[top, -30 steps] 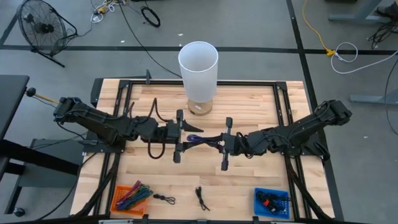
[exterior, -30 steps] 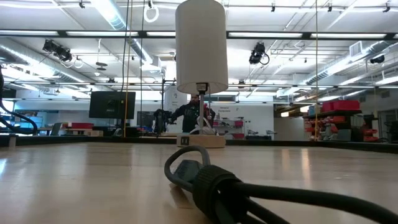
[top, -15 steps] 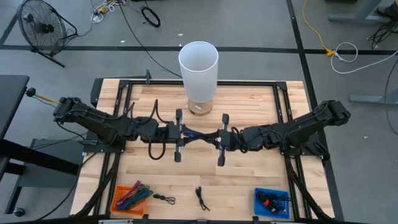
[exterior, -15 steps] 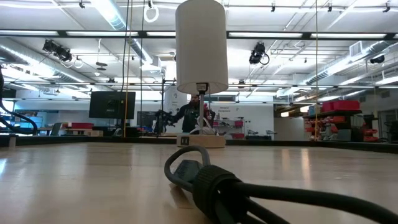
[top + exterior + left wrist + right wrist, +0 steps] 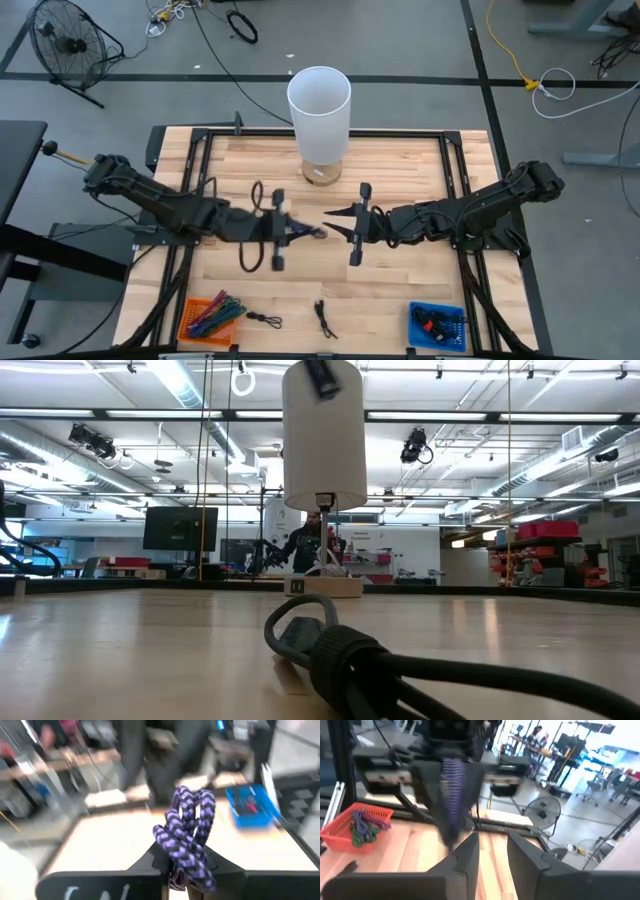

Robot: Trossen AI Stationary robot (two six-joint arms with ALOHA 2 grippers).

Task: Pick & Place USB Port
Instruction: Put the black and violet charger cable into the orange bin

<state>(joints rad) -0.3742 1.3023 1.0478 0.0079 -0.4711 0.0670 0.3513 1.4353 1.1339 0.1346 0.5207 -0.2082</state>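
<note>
A coiled purple braided USB cable (image 5: 189,827) sits in my left gripper (image 5: 186,870), which is shut on it above the middle of the wooden table (image 5: 400,160). In the high view the cable (image 5: 313,233) sticks out toward the right from my left gripper (image 5: 298,232). My right gripper (image 5: 335,214) stands just to the right of it, open, with nothing between its fingers (image 5: 468,851). It points at the cable (image 5: 452,775), which is blurred in its wrist view. My left gripper pinches the cable's bundled strands (image 5: 186,861) between its two fingers, several strands together. The fingers reach in about level from the table's left side. The bundle's loops (image 5: 192,805) stick out beyond the fingertips, and the cable is lifted clear of the table.
A tall white cylinder (image 5: 319,100) on a wooden base stands at the table's far middle. An orange basket (image 5: 210,318) of coloured cables sits near left, a blue bin (image 5: 437,325) near right. Loose black cables (image 5: 265,320) (image 5: 324,318) lie between them, and a thick black cable (image 5: 345,660) lies near the low camera.
My left gripper has shut on the purple cable, which my right gripper was holding. My right gripper has then opened and let go. My left gripper has come down a little with the cable and has turned about its wrist.
</note>
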